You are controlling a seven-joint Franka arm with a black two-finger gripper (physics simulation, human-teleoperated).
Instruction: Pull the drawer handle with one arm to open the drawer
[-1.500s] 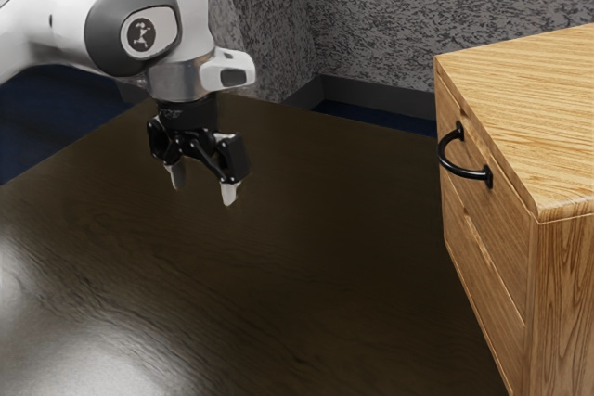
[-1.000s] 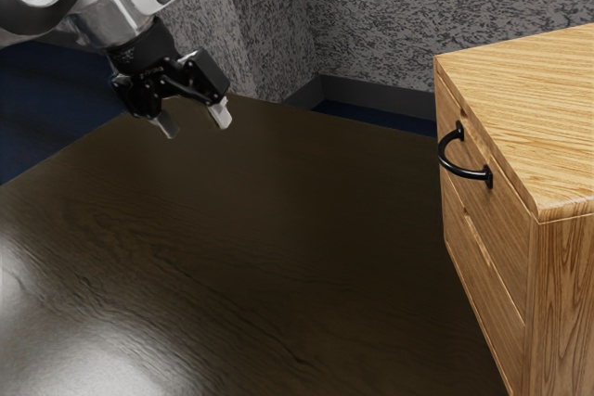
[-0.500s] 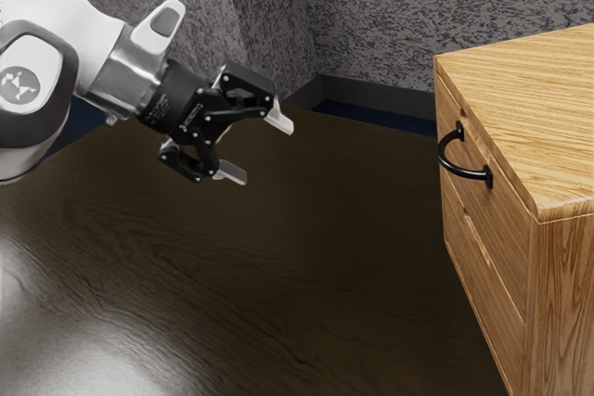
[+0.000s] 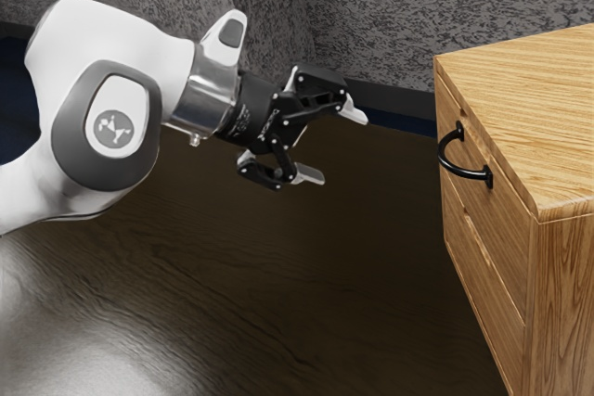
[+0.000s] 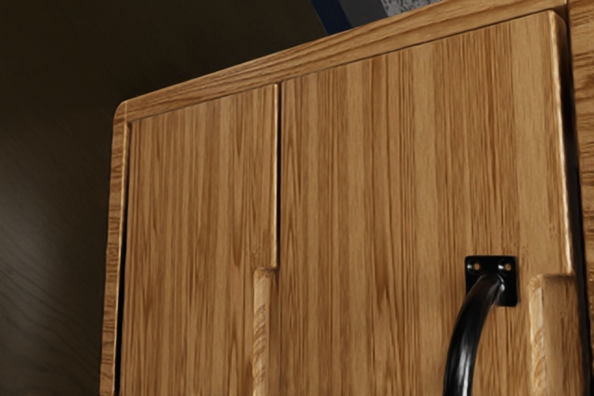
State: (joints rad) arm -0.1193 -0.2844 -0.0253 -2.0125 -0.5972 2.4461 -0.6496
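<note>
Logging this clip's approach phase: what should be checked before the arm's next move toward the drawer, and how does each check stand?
1. Hand open: ok, fingers spread.
2. Hand aimed at cabinet: ok; wrist view shows the handle.
3. Hand at handle: not ok, a gap separates them.
4. Drawer shut, flush: ok.
5. Fingers lined up to straddle handle: cannot tell.

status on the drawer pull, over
Gripper short of the cabinet, jaws open, empty. Drawer handle untouched, drawer shut. Nothing between gripper and handle.
</note>
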